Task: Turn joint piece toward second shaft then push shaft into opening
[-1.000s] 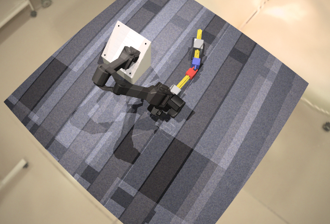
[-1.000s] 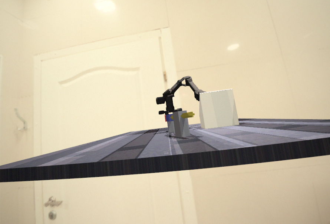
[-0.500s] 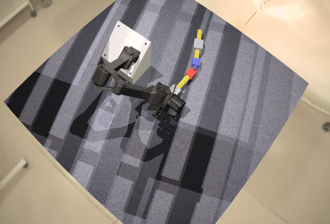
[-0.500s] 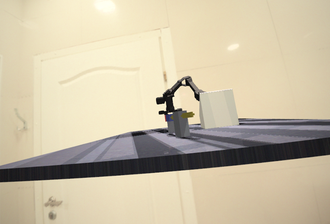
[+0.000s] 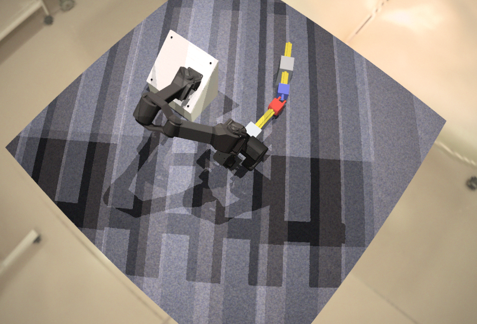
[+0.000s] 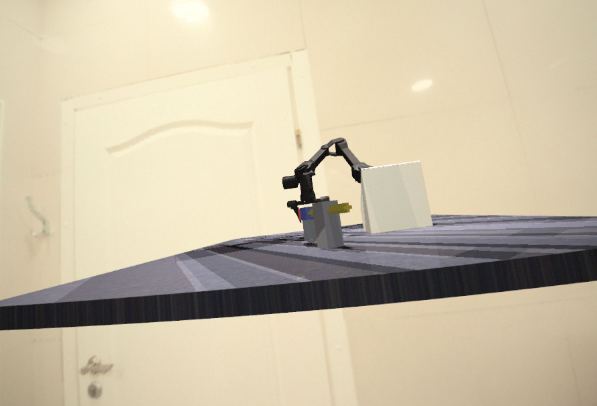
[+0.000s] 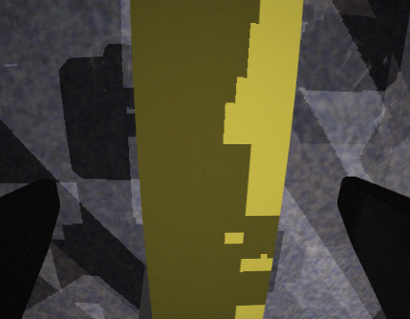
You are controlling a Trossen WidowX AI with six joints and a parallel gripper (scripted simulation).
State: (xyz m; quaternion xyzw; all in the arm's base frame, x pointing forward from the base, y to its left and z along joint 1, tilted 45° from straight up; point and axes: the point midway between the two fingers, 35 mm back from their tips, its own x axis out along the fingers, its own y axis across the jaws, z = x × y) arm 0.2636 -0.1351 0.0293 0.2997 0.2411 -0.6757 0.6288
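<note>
The fixed yellow shaft (image 5: 288, 48) (image 6: 341, 208) runs through a grey block (image 5: 287, 63) (image 6: 329, 227) and ends at a blue piece (image 5: 283, 89) (image 6: 306, 213). The red joint piece (image 5: 276, 106) is hinged to it, its opening side facing along the second yellow shaft (image 5: 264, 118) (image 7: 193, 167). That shaft's front end meets the red piece; how deep it sits inside is hidden. It passes through the second block (image 5: 253, 129). My gripper (image 7: 201, 193) is open, one finger on each side of the second shaft behind its block, with gaps on both sides. In the top view the arm hides the fingers.
The arm's white base box (image 5: 180, 49) (image 6: 398, 198) stands left of the shafts in the top view. The arm reaches from it over the second shaft's rear end. The table (image 5: 308, 266) (image 6: 159, 278) has a striped top, with its edges visible.
</note>
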